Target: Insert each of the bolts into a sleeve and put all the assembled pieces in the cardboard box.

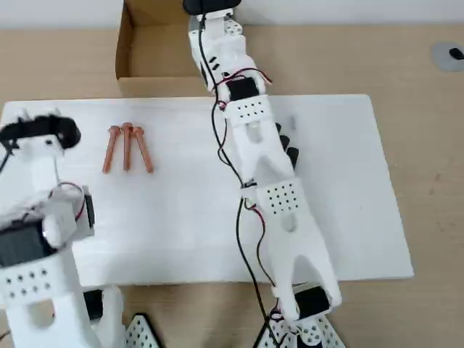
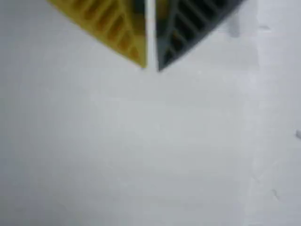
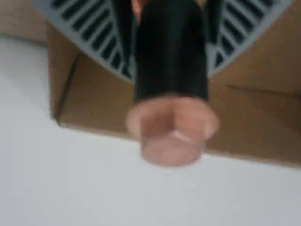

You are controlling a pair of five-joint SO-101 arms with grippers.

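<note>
No legible text, no labels, no numbers or signs

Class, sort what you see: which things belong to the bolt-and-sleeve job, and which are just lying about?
Job: three loose bolts, black sleeves, sleeved bolt in the right gripper, cardboard box.
Lying about: grey disc.

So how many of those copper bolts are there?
4. Three bolts lie side by side on the white board; the fourth, inside a black sleeve, is held by the right hand at the box. Others may be hidden under the arm.
</note>
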